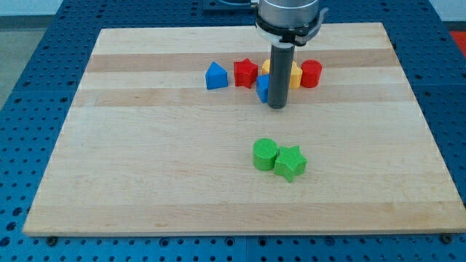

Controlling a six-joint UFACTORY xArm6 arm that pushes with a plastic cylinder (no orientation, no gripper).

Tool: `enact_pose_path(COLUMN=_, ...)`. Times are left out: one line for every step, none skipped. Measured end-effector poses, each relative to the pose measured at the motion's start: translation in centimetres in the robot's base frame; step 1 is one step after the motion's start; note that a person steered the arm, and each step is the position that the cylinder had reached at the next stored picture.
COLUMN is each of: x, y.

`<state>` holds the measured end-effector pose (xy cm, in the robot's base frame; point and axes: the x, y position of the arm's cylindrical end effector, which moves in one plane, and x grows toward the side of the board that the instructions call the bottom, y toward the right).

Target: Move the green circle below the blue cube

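The green circle (264,154) lies below the middle of the wooden board (145,160), touching a green star (290,162) on its right. The blue cube (262,88) sits in the row of blocks near the view's top, partly hidden behind my rod. My tip (277,107) rests on the board just right of and below the blue cube, close to or touching it, and well above the green circle.
In the top row, a blue triangular block (215,76) sits at the left, then a red star (246,72), yellow blocks (295,76) behind the rod, and a red cylinder (311,73) at the right.
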<state>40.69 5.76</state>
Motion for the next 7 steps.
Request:
enact_pose_path(x=0.0, y=0.0)
enact_pose_path(x=2.4, y=1.8)
enact_pose_path(x=5.5, y=6.6)
enact_pose_path(x=6.9, y=6.6)
enact_pose_path(x=14.5, y=5.2)
enact_pose_path(x=17.8, y=4.9)
enact_pose_path(x=18.4, y=4.3)
